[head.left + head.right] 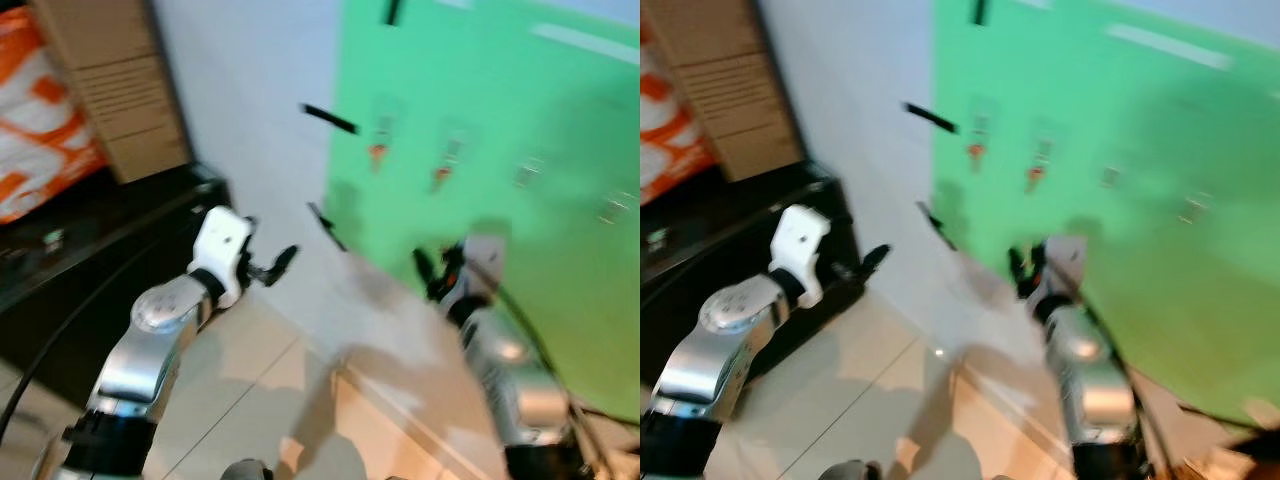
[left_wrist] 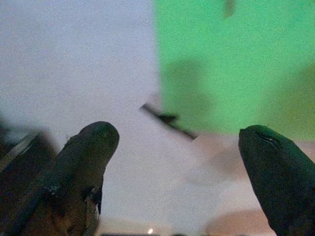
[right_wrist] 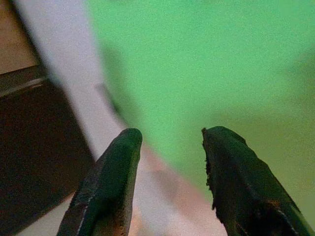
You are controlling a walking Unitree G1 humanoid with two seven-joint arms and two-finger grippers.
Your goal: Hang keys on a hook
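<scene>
A: We face a green wall panel (image 1: 500, 150) that meets a pale grey wall (image 1: 250, 90) along a straight vertical edge. Small hooks (image 1: 450, 160) sit in a row across the green, two of them carrying something orange; the blur keeps us from telling whether any of those are keys.

B: Agreed. To our left we have a dark cabinet (image 1: 90, 260) with a cardboard box (image 1: 105, 80) and an orange-and-white bag (image 1: 40, 120) on top. Its front corner stands just beside our left arm.

A: The tiled floor (image 1: 250, 400) between cabinet and wall is open, and a pale skirting edge runs along the foot of the wall.

B: Our left end effector (image 1: 275, 265) is raised at about cabinet height, forearm angled up and forward, pointing at the grey wall near the panel's edge. In the left wrist view its fingers (image 2: 88, 157) stand wide apart with nothing between them.

A: Our right end effector (image 1: 432, 270) is lifted in front of the lower green panel, forearm rising steeply from below. In the right wrist view its two fingers (image 3: 113, 172) are parted with a clear gap, holding nothing.

B: A short black mark (image 1: 330, 118) sits on the grey wall just beside the panel's edge, and another lies lower down.
</scene>
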